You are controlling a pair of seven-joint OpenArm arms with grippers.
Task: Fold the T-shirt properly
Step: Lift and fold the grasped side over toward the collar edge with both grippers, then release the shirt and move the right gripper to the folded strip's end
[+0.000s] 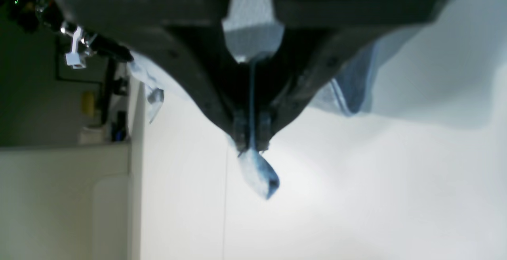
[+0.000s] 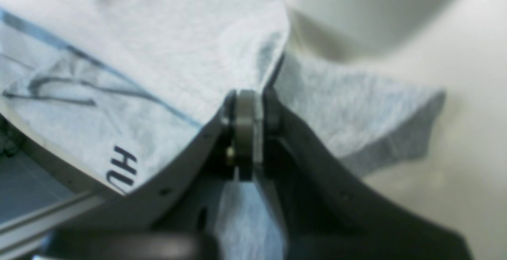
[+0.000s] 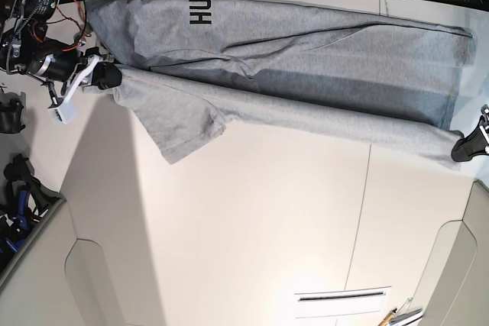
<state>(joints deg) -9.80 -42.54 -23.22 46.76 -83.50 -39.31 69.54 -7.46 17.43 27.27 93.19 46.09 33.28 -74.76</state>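
The light grey T-shirt [image 3: 290, 74] lies stretched across the far part of the white table [image 3: 267, 219], one long edge lifted and folded toward the middle. Dark letters "HU" [image 3: 199, 11] show near its far edge. My right gripper [image 3: 107, 76] at the left is shut on the shirt's edge near a hanging sleeve [image 3: 183, 124]; in the right wrist view its jaws [image 2: 247, 133] pinch the grey fabric [image 2: 348, 105]. My left gripper [image 3: 462, 146] at the right is shut on the shirt's corner; in the left wrist view a tip of cloth [image 1: 259, 174] pokes out of its jaws [image 1: 251, 141].
The table's front half stretches toward me, with a seam [image 3: 359, 219] down it. A white slotted part [image 3: 340, 299] lies near the front edge. Cables and arm hardware [image 3: 23, 28] crowd the far left corner.
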